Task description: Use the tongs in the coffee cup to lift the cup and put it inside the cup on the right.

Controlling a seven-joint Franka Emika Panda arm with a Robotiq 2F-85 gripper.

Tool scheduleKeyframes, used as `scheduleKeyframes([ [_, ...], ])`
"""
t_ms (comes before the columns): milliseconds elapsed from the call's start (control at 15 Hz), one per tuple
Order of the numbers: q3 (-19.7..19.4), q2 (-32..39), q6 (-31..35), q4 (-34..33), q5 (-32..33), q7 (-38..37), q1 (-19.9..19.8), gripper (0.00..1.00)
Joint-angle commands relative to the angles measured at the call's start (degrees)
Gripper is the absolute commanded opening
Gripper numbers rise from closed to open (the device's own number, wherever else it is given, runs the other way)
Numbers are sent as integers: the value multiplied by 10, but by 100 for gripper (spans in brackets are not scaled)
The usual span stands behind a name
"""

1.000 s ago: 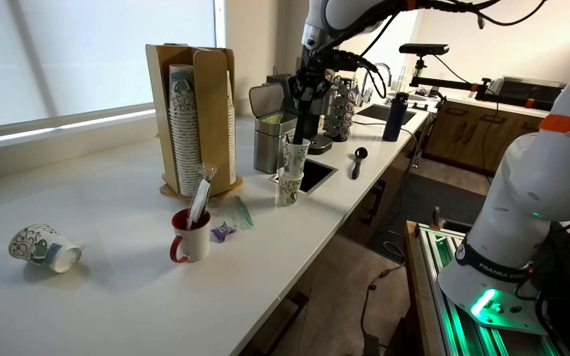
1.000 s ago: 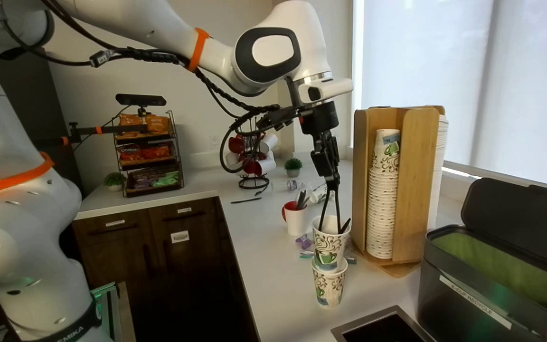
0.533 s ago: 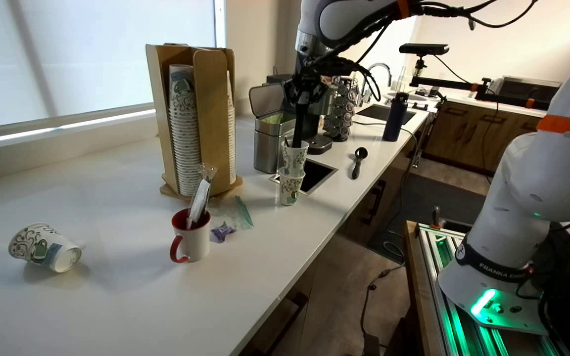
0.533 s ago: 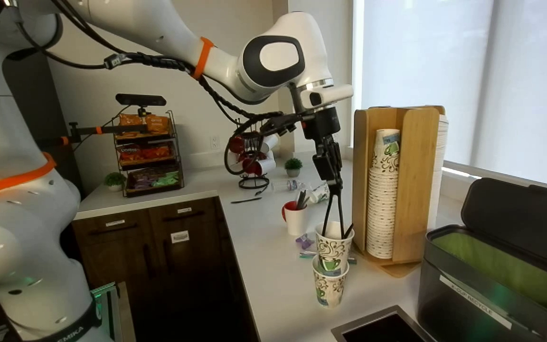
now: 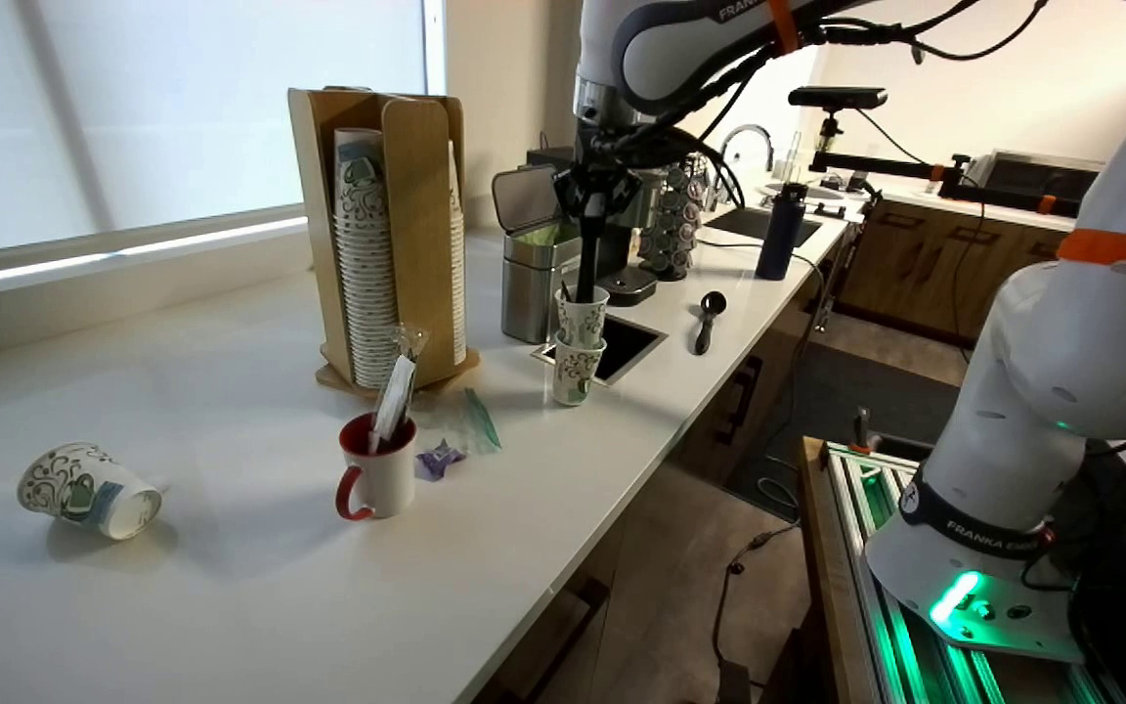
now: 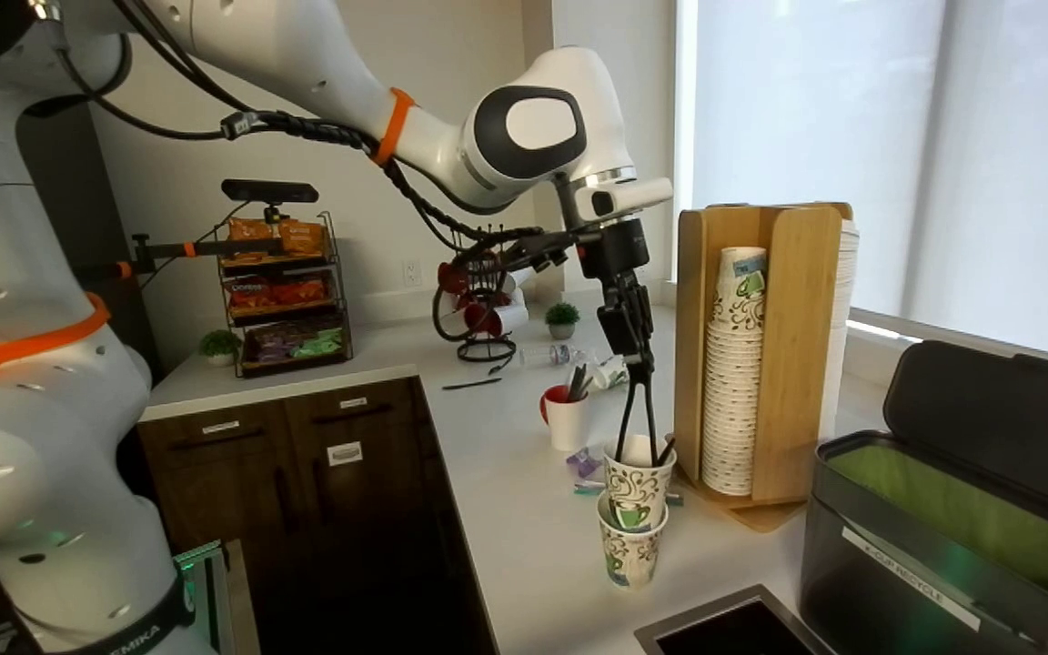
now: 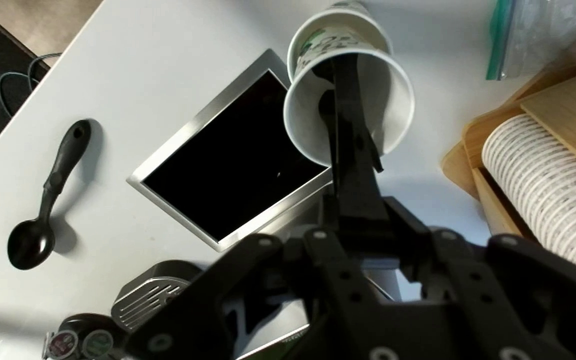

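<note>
My gripper (image 6: pixel 638 355) is shut on the black tongs (image 6: pixel 638 414), which point down into the upper paper cup (image 6: pixel 638 487). The gripper also shows in the wrist view (image 7: pixel 360 222). The upper cup has a green and brown print and sits partly inside the mouth of the lower paper cup (image 6: pixel 630 557), leaning slightly. Both exterior views show this; here are the upper cup (image 5: pixel 583 318) and the lower cup (image 5: pixel 577 376). The lower cup stands on the counter. A short dark piece (image 6: pixel 667 450) sticks out over the upper cup's rim. The tongs' tips are hidden inside the cup.
A wooden cup dispenser (image 6: pixel 792 364) stands beside the cups. A dark counter opening with a metal frame (image 7: pixel 188 140) and a bin (image 6: pixel 924 564) are close by. A red-white mug (image 5: pixel 382 479), a lying cup (image 5: pixel 84 489) and a black scoop (image 7: pixel 50 195) rest on the counter.
My gripper has moved down with the tongs. The upper cup has gone lower into the lower cup, and the lower cup has shifted or tilted slightly.
</note>
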State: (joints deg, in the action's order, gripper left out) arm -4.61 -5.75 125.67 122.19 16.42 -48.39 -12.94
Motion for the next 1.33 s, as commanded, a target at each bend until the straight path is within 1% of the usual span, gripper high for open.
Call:
scheduleKeyframes([
  [0,-6,0,-4,-2,3,-5,13,7],
  [533,-7,0,-8,-2,-9,9,19,7],
  [600,-7,0,-12,-2,-8,9,20,33],
  [667,-7,-2,-11,-1,-6,7,21,54],
  [800,-7,-3,-10,-1,-6,5,21,66],
  [1000,-7,-3,-9,-1,-7,6,21,91],
  [1067,-7,-4,-10,0,-7,6,21,97],
  [1133,-7,-6,-13,0,-7,6,22,100],
  [1267,-10,-26,-30,5,-31,38,24,100],
])
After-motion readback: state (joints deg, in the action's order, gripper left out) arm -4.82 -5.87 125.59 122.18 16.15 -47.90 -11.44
